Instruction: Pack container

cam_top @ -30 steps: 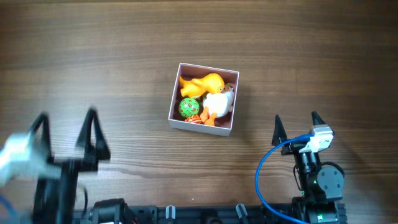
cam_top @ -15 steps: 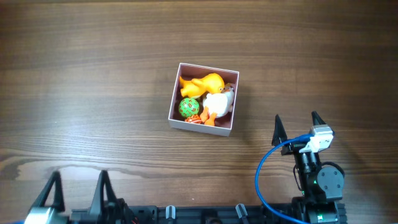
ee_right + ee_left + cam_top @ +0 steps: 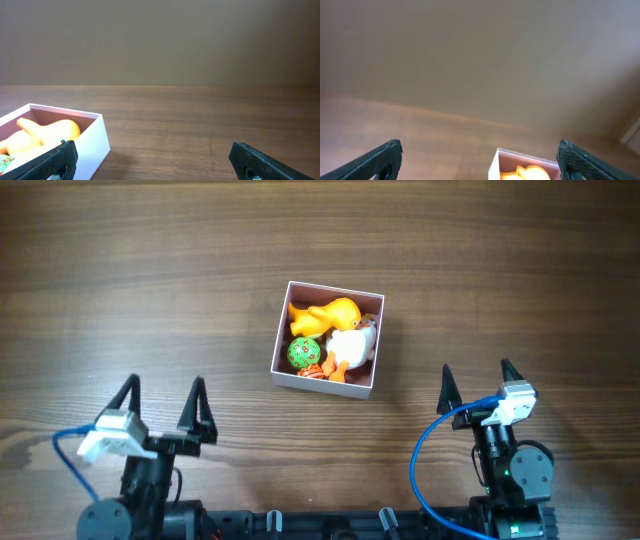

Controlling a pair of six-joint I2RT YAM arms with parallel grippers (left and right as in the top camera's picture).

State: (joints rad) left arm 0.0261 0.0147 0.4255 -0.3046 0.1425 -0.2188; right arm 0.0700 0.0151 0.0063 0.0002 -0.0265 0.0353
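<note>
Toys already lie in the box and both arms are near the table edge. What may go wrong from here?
The container looks crowded: yellow duck, white toy and green ball fill it, so another toy may spill out.
If the open left gripper or right gripper reaches in, a finger might catch a thin wall and shift the container.

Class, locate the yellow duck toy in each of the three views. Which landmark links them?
Overhead: yellow duck in the container, far half, picture centre.
Left wrist: duck at the bottom edge, right of centre.
Right wrist: duck lower left.
Shared landmark: the container, by its white wall.
</note>
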